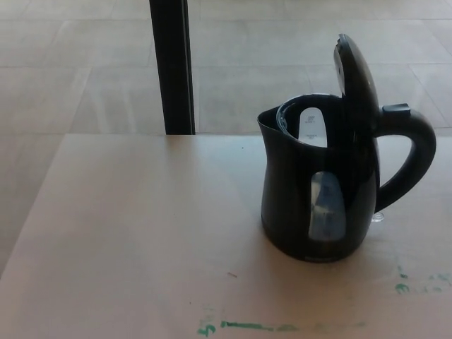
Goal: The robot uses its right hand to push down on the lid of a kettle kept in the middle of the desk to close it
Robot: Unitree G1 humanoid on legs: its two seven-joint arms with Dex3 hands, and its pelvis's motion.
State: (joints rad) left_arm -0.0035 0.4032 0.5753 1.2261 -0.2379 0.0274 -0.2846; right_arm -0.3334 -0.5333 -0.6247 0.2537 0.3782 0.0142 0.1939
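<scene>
A black electric kettle (318,194) stands upright on the pale wooden desk (127,240), right of centre. Its lid (357,81) is tipped up, nearly vertical, above the open mouth. The curved handle (413,159) points to the right and the spout to the left. A clear water window shows on the kettle's front. Neither of my hands appears in the head view.
A dark vertical post (173,67) rises behind the desk's far edge, left of the kettle. Tiled floor (78,63) lies beyond the desk. Green marker smudges (247,326) mark the desk near the front edge and at the right.
</scene>
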